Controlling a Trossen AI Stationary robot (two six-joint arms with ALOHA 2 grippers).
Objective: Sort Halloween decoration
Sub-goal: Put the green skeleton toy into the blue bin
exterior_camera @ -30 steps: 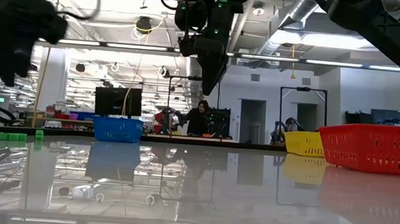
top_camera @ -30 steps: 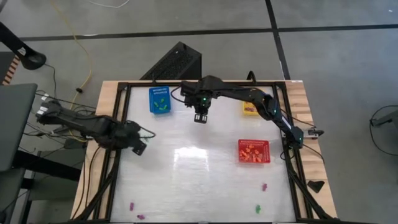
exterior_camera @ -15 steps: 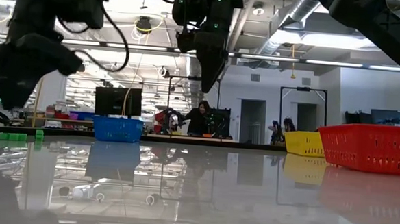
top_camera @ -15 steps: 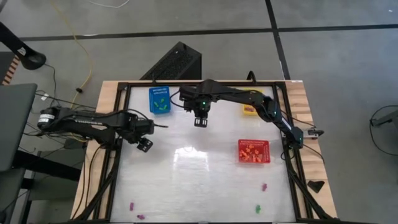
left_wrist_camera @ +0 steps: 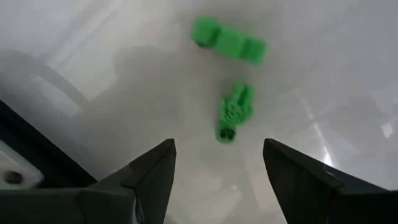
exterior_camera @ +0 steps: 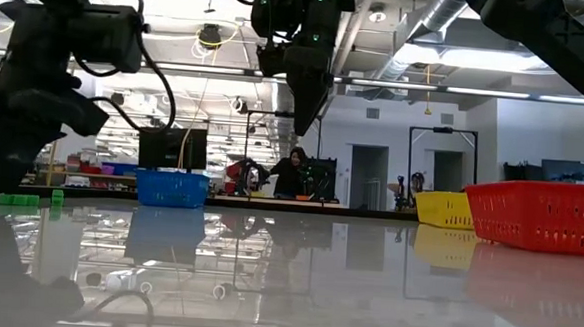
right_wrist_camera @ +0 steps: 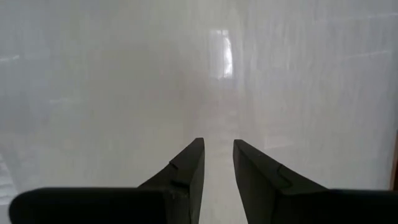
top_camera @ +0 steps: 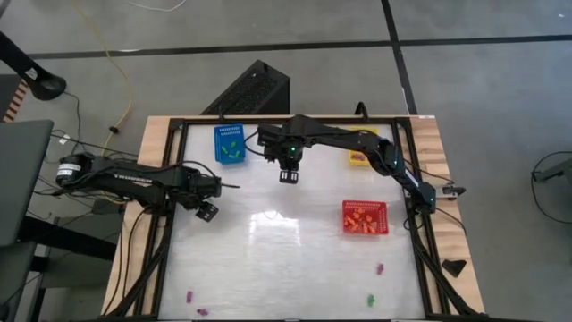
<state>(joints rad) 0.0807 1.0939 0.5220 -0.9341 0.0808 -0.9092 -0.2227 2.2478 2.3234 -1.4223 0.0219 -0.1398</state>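
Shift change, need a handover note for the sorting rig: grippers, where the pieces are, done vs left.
Left gripper: open, empty, above two green pieces at the table's left side.
Right gripper: nearly closed, empty, hanging over bare table near the blue basket.
Done: green pieces in the blue basket, orange ones in the red basket; the yellow basket is mostly hidden by the right arm.
Left: two purple pieces at the front left, one purple and one green at the front right.

purple pieces (top_camera: 189, 294) too small to identify, green piece (left_wrist_camera: 234, 111) blurred
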